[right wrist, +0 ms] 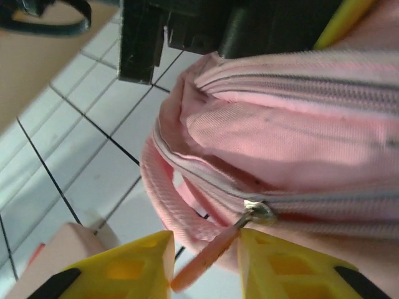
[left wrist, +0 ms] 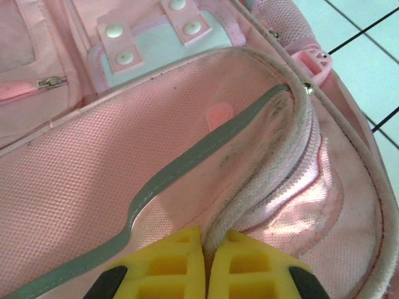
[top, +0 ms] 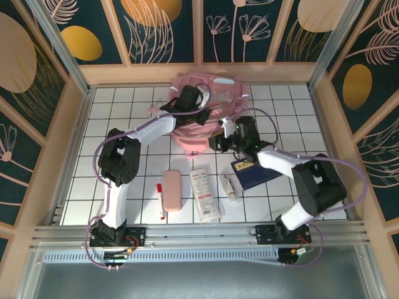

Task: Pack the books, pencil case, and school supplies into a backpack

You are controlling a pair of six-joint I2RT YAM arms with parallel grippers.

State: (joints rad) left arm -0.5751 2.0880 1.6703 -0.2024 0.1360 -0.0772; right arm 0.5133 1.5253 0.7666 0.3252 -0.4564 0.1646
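The backpack (top: pixel 212 93) sits top centre of my overhead view. My left gripper (left wrist: pixel 204 258) is clenched on its zipper rim, and my right gripper (right wrist: pixel 206 243) stands parted around the pull tab (right wrist: pixel 201 266) (not pinching). The book (top: pixel 255 174), pencil case (top: pixel 173 189) and packet (top: pixel 204 193) lie lower.

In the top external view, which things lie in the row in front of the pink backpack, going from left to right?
From the left: slim red-and-white marker pen, soft pink oblong pouch, long flat white packet with red print, small clear tube, flat dark navy-blue book.
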